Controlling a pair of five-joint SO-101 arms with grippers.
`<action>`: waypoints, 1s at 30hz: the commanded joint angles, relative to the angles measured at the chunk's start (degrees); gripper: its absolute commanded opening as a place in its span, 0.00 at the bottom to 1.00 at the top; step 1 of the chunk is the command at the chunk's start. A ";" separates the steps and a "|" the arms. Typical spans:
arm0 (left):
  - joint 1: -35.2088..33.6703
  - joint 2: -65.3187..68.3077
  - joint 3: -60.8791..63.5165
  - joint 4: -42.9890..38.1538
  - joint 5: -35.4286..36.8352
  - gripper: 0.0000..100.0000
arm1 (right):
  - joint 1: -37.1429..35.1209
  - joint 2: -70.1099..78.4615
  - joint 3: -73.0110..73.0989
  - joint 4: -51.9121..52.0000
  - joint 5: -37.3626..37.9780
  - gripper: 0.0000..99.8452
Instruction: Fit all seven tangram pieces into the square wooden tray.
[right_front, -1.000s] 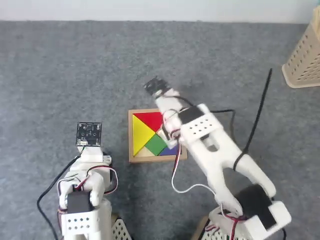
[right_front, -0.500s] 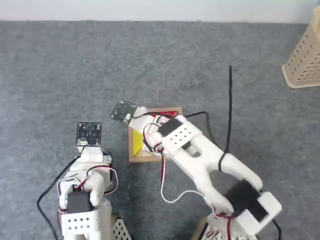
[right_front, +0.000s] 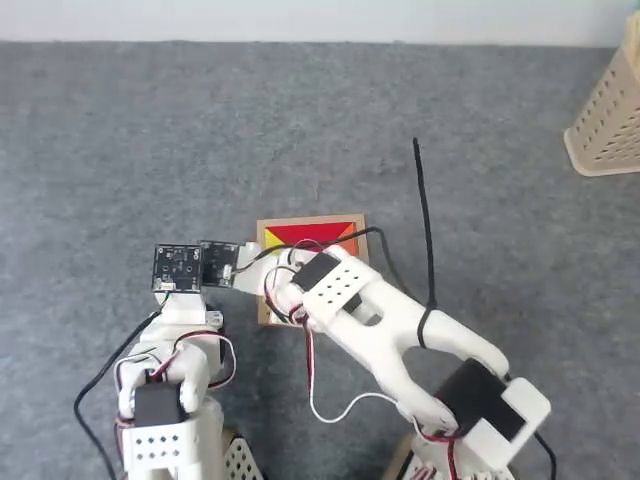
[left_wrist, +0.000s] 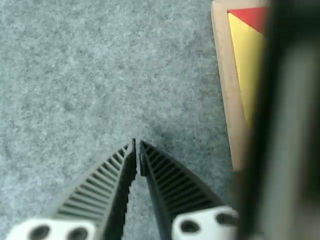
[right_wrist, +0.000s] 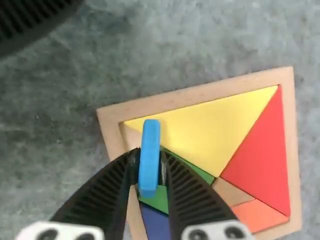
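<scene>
Two arms stand at the near edge of the grey bench. The left end effector is clenched on nothing, its tips together over bare bench just beside the tray's side rail. The right end effector is over the tray, grasping a thin blue piece on edge. The fingers press its two flat faces, and most of the tile stands out beyond the tips.

That blue piece hangs above a corner of the square wooden tray, over the point of the yellow triangle. Whether it touches anything below cannot be told. Beyond it lie the green piece and the red triangle. An orange piece sits at the far rim, and a patch of bare wood is left between them.

The tile looks light, stiff and smooth-faced. It should not bend or break, but it could pivot or slip in so narrow a pinch. A hold nearer its middle would likely steady it while it is tipped flat into a snug gap.

Farthest off stands a slatted basket.
</scene>
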 joint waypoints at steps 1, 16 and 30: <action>-0.35 -0.88 -0.66 0.26 0.44 0.01 | -0.66 -0.57 -0.97 -1.27 0.88 0.01; -0.35 -0.88 -0.66 0.26 0.44 0.01 | -0.66 -0.04 -0.62 2.07 13.45 0.01; -0.35 -0.88 -0.66 0.26 0.44 0.01 | -0.66 -0.04 -0.62 2.59 14.68 0.01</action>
